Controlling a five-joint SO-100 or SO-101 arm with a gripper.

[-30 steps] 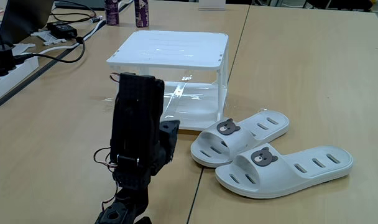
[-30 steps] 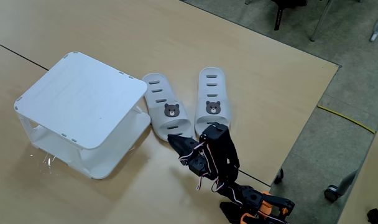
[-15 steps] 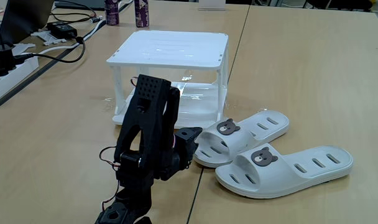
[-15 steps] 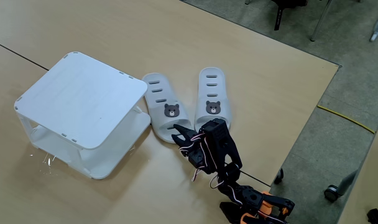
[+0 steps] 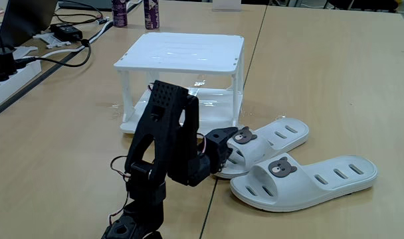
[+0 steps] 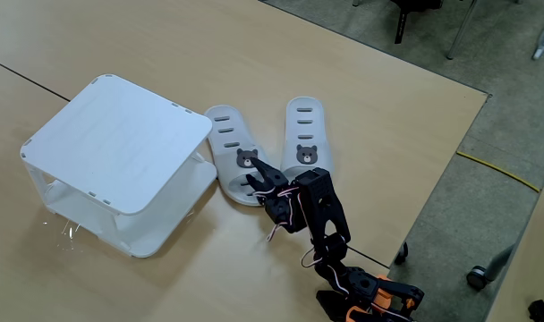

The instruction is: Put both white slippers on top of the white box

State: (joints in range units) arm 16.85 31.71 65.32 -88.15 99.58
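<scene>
The white box (image 5: 182, 48) (image 6: 118, 141) stands on the wooden table, its flat top bare. Two white slippers with bear badges lie side by side beside it. In both fixed views my black gripper (image 5: 227, 142) (image 6: 256, 178) is open, and its fingers reach over the toe end of the slipper nearer the box (image 5: 287, 134) (image 6: 225, 134). Whether the fingers touch that slipper I cannot tell. The other slipper (image 5: 325, 175) (image 6: 301, 125) lies free beside it.
Cables and a power strip (image 5: 9, 66) lie at the back left in a fixed view, with two dark bottles (image 5: 151, 13) behind the box. The table's edge (image 6: 437, 201) runs close to the right of the arm's base (image 6: 366, 295), with floor beyond.
The arm has leaned forward and swung its gripper from beside the box towards the slippers, ending at the toe of the slipper nearer the box. Slippers and box have not moved.
</scene>
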